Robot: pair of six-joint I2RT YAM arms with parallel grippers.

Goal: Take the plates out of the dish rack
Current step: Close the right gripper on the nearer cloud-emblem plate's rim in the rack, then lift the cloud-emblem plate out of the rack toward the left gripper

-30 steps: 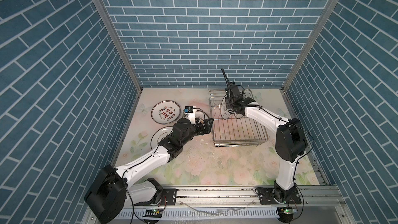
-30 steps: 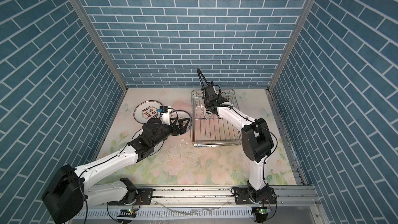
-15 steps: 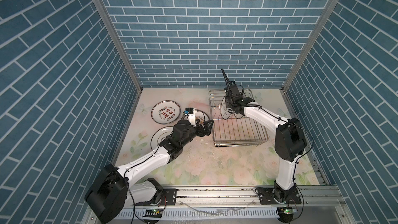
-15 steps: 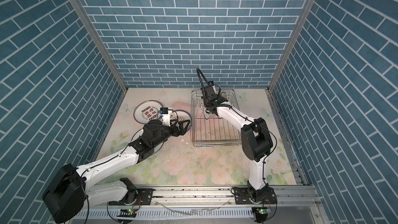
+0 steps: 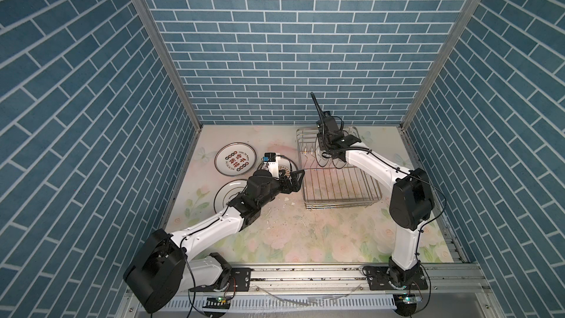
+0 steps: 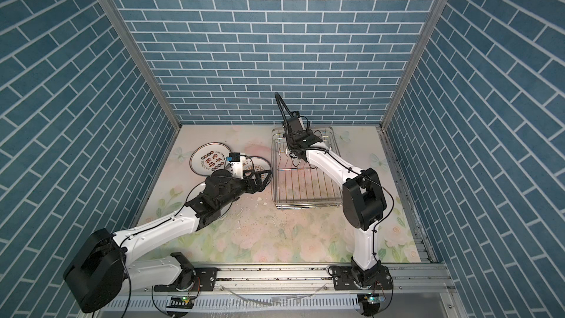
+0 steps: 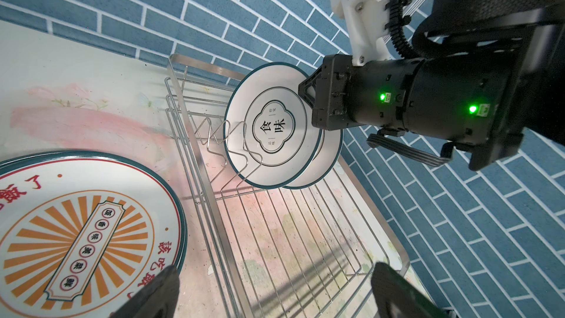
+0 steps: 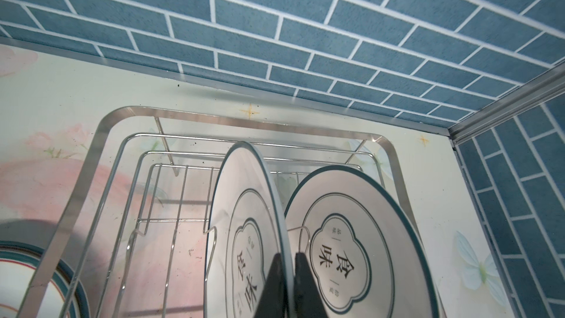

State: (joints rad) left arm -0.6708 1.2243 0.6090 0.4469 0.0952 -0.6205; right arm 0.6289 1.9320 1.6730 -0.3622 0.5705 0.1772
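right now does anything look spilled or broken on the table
Yes: small white chips and dark specks litter the mat beside the near left corner of the dish rack, possibly broken-off bits.

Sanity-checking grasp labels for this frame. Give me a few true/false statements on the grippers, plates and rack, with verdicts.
1. The right gripper is shut on the rim of a plate in the dish rack. True.
2. The left gripper holds the sunburst plate. False: it is open and empty.
3. Only one other plate stands in the dish rack. True.
4. The sunburst plate stands in the dish rack. False: it lies flat outside it.
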